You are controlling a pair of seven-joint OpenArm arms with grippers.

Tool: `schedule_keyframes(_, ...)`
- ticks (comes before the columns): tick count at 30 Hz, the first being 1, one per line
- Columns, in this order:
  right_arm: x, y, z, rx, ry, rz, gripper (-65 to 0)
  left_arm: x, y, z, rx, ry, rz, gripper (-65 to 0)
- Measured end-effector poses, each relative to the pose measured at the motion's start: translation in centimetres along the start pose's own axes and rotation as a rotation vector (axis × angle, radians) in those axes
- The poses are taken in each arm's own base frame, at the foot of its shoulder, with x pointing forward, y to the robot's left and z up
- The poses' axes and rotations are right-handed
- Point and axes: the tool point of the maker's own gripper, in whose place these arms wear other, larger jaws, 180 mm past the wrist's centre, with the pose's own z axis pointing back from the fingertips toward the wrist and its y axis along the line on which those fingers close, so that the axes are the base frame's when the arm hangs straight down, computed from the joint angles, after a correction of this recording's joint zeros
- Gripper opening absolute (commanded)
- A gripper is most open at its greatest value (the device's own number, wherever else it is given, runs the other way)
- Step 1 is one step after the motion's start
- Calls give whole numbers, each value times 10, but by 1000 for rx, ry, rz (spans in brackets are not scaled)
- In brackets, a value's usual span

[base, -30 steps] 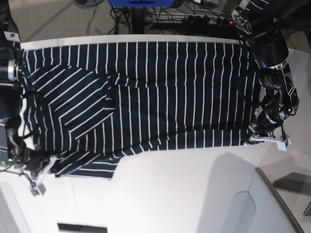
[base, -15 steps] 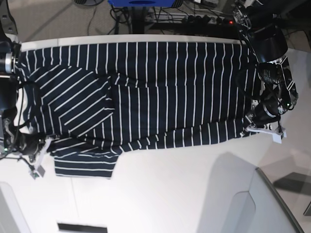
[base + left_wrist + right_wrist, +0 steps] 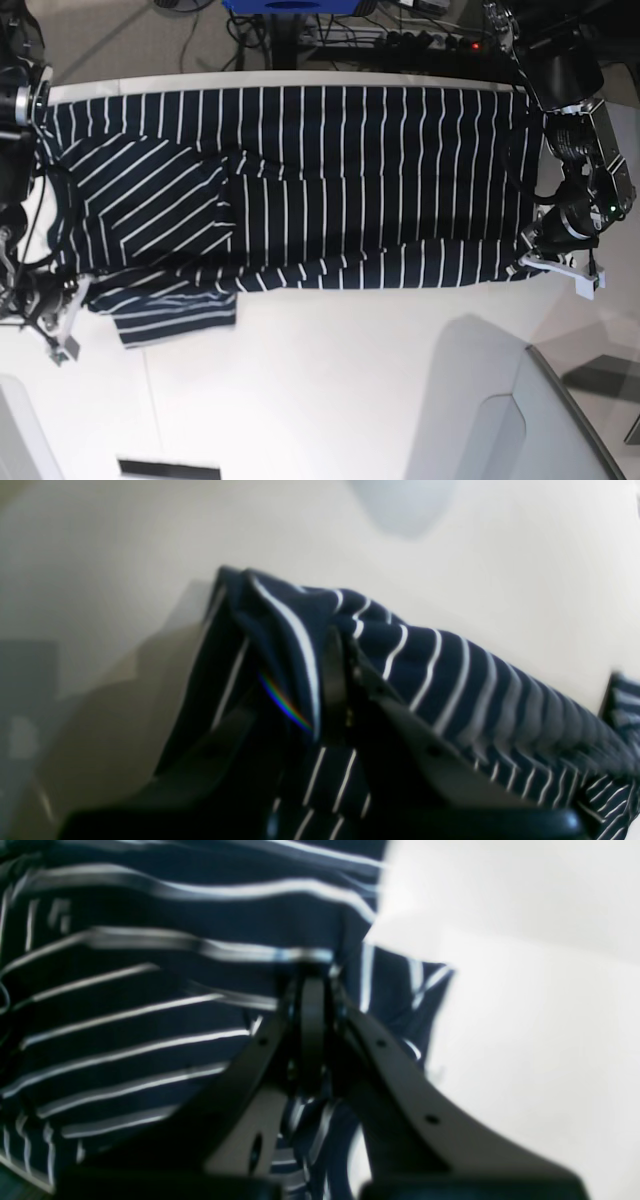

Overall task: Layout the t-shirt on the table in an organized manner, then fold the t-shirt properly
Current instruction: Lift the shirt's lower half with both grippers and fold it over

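left gripper (image 3: 335,680): jaws pinched together on a bunched corner of the t-shirt (image 3: 300,190); the cloth rises into a ridge right at its tips and slopes away to one side.
right gripper (image 3: 312,1005): jaws clamped on the shirt's edge, dark striped fabric on one side of it, bare table (image 3: 330,400) on the other.
shirt position: spread flat across the far half of the table between the two grippers, one sleeve (image 3: 175,315) poking out toward the near side, close to the right gripper.
slip risk: each pinch looks thin; I judge a sharp tug could pull the hem free.
skew risk: uneven pull between the two arms would likely slant the near edge.
sleeve risk: the loose sleeve may drag or crumple under the fold.
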Motion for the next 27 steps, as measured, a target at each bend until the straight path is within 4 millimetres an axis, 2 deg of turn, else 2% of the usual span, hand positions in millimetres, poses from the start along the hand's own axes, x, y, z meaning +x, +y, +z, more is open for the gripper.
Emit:
schedule_keyframes(6, -37, 15, 1, 7, 77, -15, -650, -16, 6, 1, 9, 30, 2, -650)
schedule_keyframes(11, -45, 12, 4, 0, 80, -39, -650, -23, 11, 3, 18, 41, 0, -650)
schedule_keyframes(15, -64, 14, 11, -19, 137, -21, -650, -22, 11, 3, 19, 41, -2, -650)
schedule_keyframes(18, -59, 14, 21, -43, 120, 7, -650, -24, 12, 6, 21, 40, -11, -650)
schedule_keyframes(21, -59, 21, 18, -30, 114, 1, -650, -22, 12, 9, 24, 28, -21, -650)
schedule_keyframes(25, -86, 29, 15, -10, 171, -35, -650, -29, 15, 11, 29, 40, -22, -650)
schedule_keyframes(27, -92, 28, 15, -13, 185, -36, -650, -32, 18, 12, 35, 47, -20, -650)
